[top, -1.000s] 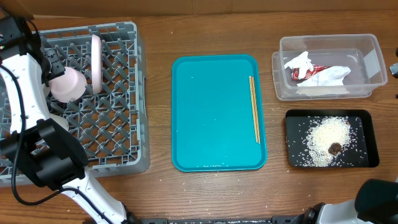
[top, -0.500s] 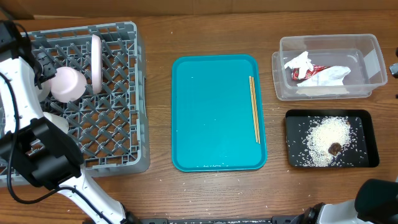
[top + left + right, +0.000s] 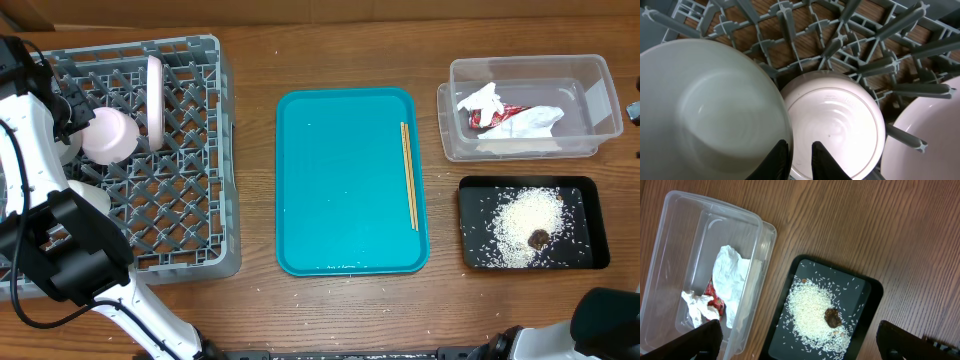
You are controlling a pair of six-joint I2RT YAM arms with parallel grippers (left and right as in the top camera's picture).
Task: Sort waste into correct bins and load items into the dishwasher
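Crate (image 3: 190, 200) sits at the tabletop's (image 3: 255, 180) left edge, with the left arm (image 3: 30, 170) over its left wall. Bare wood strips run between the crate and the teal tray (image 3: 340, 180), and between the teal tray and the two bins. Clear tub (image 3: 600, 90) and black tray (image 3: 590, 200) sit just beside each other with a narrow gap. The teal tray carries two thin wooden sticks (image 3: 409, 175) along its right rim.

Counts:
- **Crate:** one white plate (image 3: 153, 95) upright in the pegs, one small pinkish-white bowl (image 3: 108, 135) just left of it.
- **Clear tub:** crumpled white napkin (image 3: 480, 100), one red wrapper (image 3: 500, 115).
- **Black tray:** one rice heap (image 3: 525, 225) with stray grains, one brown scrap (image 3: 539, 239) on it.

Left wrist view only: pale grey-green bowl (image 3: 705, 110), under the arm from overhead, overlaps the small pinkish-white bowl. A third pale dish is cut off at the right edge. Left hand (image 3: 801, 152) has its fingers nearly together at the pale grey-green bowl's rim; can't tell if they pinch it.

Right wrist view only: right hand (image 3: 797, 335) is spread wide and holds nothing, above both bins.
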